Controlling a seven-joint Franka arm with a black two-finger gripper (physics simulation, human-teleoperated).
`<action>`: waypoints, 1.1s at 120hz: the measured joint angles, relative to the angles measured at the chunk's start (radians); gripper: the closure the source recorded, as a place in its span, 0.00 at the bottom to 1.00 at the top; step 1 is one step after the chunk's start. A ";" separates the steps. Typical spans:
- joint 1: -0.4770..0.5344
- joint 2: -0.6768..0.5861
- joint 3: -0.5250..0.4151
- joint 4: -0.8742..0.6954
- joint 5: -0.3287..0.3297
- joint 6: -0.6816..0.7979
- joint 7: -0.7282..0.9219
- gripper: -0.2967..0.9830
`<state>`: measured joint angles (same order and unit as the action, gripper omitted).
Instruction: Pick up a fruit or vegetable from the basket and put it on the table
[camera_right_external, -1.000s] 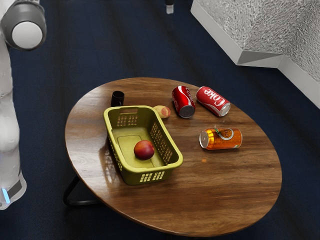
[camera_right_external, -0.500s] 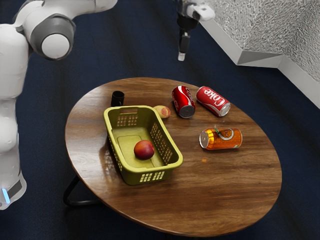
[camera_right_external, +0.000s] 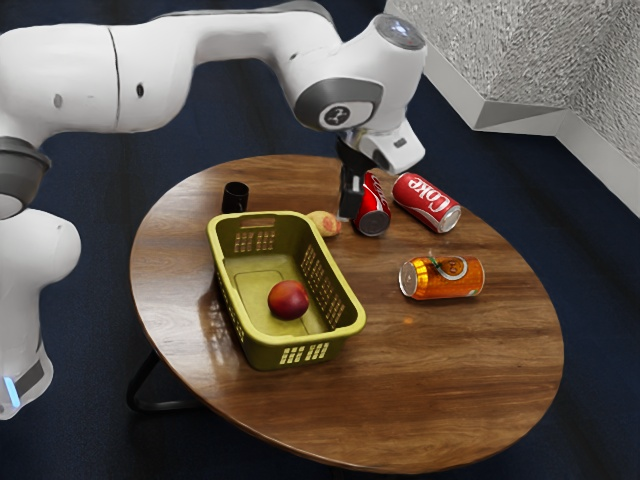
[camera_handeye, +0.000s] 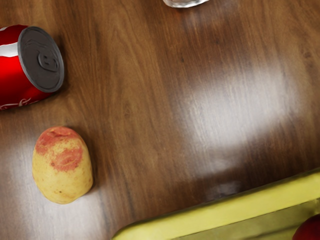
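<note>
My gripper (camera_right_external: 348, 210) hangs near the basket (camera_right_external: 347, 331); whether it is spread or closed, I cannot tell. The red fruit (camera_right_external: 289, 300) lies inside the basket. I judge it light, firm, a little slippery and easily bruised, best taken gently from above, across its widest part.

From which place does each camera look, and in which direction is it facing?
Exterior view: it sits at the arm's side, above table height, looking down at a slant over the round table. The white arm shows, reaching in from the exterior view's left.
Wrist view: it sits near the arm's far end, looking down at the tabletop.
Both share: the table, the basket, the red fruit inside it, a yellow-and-red fruit or vegetable and a red can.
</note>
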<state>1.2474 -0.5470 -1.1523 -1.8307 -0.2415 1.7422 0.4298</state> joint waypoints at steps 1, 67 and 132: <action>-0.002 -0.001 -0.002 0.007 -0.002 -0.005 -0.002 0.25; -0.036 -0.034 -0.033 0.038 -0.031 -0.159 -0.089 0.25; -0.247 -0.389 0.254 -0.037 -0.051 -0.274 -0.181 0.25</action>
<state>1.0000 -0.9363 -0.8983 -1.8681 -0.2924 1.4678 0.2487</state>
